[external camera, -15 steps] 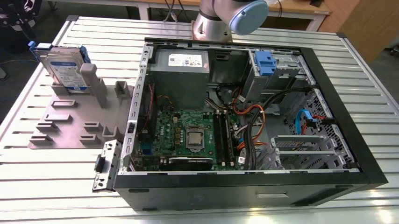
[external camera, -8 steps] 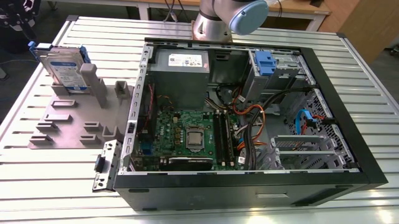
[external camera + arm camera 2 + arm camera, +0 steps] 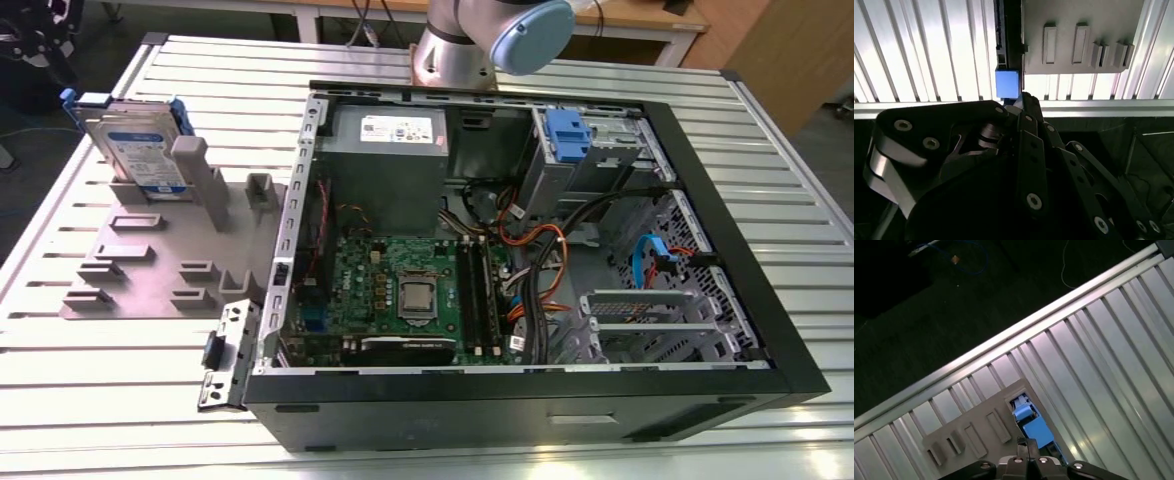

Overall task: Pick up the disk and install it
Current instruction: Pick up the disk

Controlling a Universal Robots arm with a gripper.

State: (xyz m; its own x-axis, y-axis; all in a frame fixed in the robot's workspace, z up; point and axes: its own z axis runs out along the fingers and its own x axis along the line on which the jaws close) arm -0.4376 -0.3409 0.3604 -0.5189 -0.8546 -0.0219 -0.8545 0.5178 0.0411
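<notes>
We find the disk [image 3: 134,150], a flat silver-grey hard drive with a white-and-blue label clipped in a bright blue plastic carrier frame, standing upright on its edge in a slot of the grey moulded plastic fixture [image 3: 160,255]. In the exterior view it sits at about ten o'clock, and the fixture spreads from it toward eight o'clock on the slatted aluminium table [image 3: 80,400]. The disk is well apart from the open black desktop computer case [image 3: 534,398], which fills the middle and runs out to four o'clock, lying on its side with its interior facing up.

Inside the case, the green motherboard [image 3: 387,285] lies near six o'clock of the opening. The grey white-labelled power supply box [image 3: 387,150] is at eleven o'clock, and a lone blue plastic bracket [image 3: 567,135] sits in the drive bay at one o'clock. Orange and black cables [image 3: 534,245] cross between board and bay. The base of the silver-and-pale-blue robot arm [image 3: 467,45] rises at twelve o'clock.

In both wrist views the black gripper [image 3: 1026,442] [image 3: 1021,100] hangs above the table, over the fixture — its tip lines up with the blue carrier end of the disk [image 3: 1033,429] [image 3: 1007,83], though we cannot tell how high above it the tip is. The fingers look drawn together, narrow, with nothing between them. The disk rests in the fixture, not lifted.
</notes>
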